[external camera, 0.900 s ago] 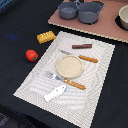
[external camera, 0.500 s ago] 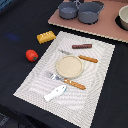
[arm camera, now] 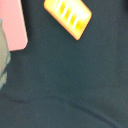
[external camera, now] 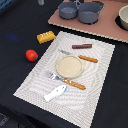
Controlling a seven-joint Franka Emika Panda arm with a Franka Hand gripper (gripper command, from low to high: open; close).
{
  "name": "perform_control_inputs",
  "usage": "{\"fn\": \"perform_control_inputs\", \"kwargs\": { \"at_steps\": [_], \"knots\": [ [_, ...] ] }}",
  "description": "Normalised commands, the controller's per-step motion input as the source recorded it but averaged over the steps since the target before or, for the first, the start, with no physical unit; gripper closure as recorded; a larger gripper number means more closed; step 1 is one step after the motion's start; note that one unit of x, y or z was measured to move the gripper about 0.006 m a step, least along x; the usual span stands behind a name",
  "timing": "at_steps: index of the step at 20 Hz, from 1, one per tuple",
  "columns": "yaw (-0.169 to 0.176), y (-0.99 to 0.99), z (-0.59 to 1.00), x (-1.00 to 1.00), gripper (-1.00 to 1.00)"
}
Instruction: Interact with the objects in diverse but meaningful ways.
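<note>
Exterior view first: a pale striped placemat (external camera: 35, 82) lies on a dark tabletop (external camera: 15, 20). At the mat's middle sits a round tan plate (external camera: 69, 66). A fork (external camera: 66, 81) with an orange handle lies just beside the plate on its near side, and a knife (external camera: 80, 56) with an orange handle lies just beside it on the far side. Beyond the knife, near the mat's far edge, lies the dark-brown sausage (external camera: 82, 46). The white fish (external camera: 55, 92) rests on the mat near its front, on the near side of the fork. Off the mat, toward the exterior view's left, the red tomato (external camera: 32, 55) sits on the dark surface. The yellow-orange ridged bread (external camera: 46, 36) lies farther back, just off the mat's far left corner. Behind the mat a pinkish board (external camera: 100, 27) carries two grey pots (external camera: 80, 11) standing close together, and a pale bowl (external camera: 123, 17) shows at the right edge. Only a gripper fingertip appears here, at the top edge, left of the pots.

Wrist view: the picture is blurred. It looks down on the dark tabletop (arm camera: 70, 85), with the bread (arm camera: 68, 16) lying tilted and partly cut by the frame edge. A pink slab (arm camera: 13, 25) shows at one side, with a greyish shape (arm camera: 4, 60) beside it that I cannot identify. The gripper is open.
</note>
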Motion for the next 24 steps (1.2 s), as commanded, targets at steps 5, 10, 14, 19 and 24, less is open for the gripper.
{"fn": "perform_control_inputs", "kwargs": {
  "at_steps": [5, 10, 14, 19, 24],
  "knots": [
    [-0.026, -0.64, -0.3, 0.27, -1.0],
    [-0.03, -0.31, -0.29, 0.23, -1.0],
    [-0.025, -0.56, -0.5, 0.03, -1.0],
    [-0.041, -0.53, -0.55, 0.05, -1.0],
    [-0.039, -0.39, -0.5, 0.0, -1.0]
  ]
}}
